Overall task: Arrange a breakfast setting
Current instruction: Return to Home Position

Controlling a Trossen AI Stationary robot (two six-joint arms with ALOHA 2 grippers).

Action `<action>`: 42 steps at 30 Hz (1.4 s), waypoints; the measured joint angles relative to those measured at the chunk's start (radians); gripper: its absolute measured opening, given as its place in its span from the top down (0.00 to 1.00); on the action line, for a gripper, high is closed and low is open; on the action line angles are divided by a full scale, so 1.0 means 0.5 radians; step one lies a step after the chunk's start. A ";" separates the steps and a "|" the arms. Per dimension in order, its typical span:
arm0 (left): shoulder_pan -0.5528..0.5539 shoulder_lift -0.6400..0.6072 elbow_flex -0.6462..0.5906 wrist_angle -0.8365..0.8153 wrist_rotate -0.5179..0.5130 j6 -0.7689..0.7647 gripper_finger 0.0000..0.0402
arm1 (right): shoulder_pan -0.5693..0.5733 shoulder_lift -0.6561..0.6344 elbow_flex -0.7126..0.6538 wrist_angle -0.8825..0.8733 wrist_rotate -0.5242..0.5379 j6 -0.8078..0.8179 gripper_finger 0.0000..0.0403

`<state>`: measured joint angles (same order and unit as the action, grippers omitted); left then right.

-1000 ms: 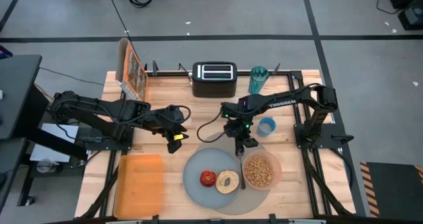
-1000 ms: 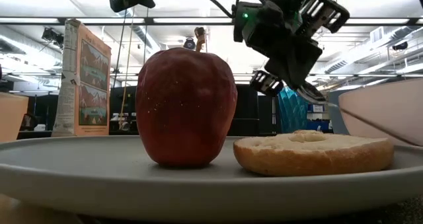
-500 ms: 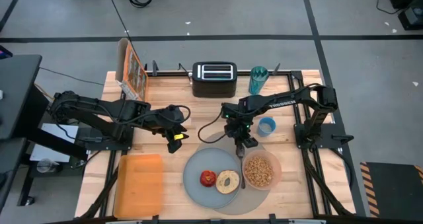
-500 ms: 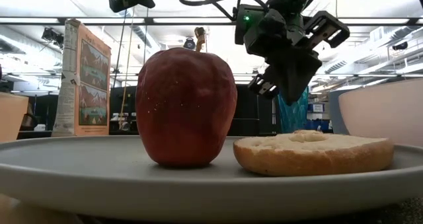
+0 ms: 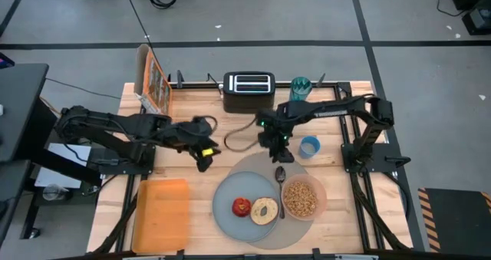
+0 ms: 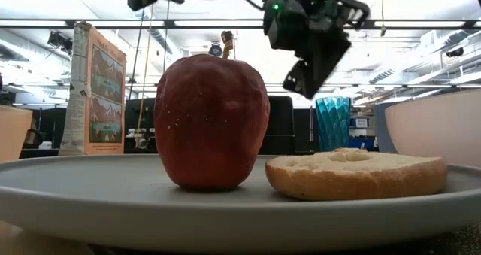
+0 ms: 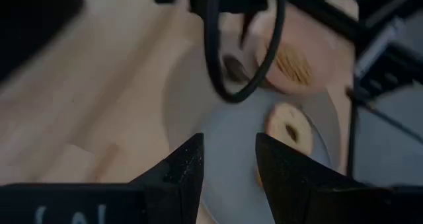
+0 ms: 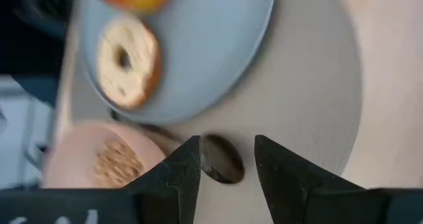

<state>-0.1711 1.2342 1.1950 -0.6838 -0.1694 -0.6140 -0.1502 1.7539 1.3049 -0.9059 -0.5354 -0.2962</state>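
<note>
High view: right hand (image 5: 278,154), open, empty, over the mat's (image 5: 249,164) far edge, should rise clear of the spoon (image 5: 281,187); left hand (image 5: 203,162), seemingly open, waits beside the mat.

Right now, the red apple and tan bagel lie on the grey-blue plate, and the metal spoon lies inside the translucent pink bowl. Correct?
The metal spoon is not inside the translucent pink bowl; it lies on the large round grey mat, between bowl and grey-blue plate, as the high view shows. The red apple and tan bagel are on the plate.
</note>
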 joint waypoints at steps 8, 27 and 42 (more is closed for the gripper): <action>0.023 -0.373 -0.279 0.212 -0.257 -0.099 0.65 | -0.234 -0.460 -0.216 0.459 -0.050 0.328 0.67; -0.033 -1.426 -1.090 1.004 -0.919 -0.141 0.86 | -0.830 -1.955 -1.120 1.535 0.089 1.242 0.69; -0.032 -1.705 -1.565 1.600 -1.038 -0.111 0.97 | -1.021 -2.443 -1.558 1.877 0.088 1.511 0.69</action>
<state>-0.1871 0.3815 0.4125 0.1162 -0.6884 -0.6693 -0.6608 0.5322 0.5257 0.0326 -0.4912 0.4591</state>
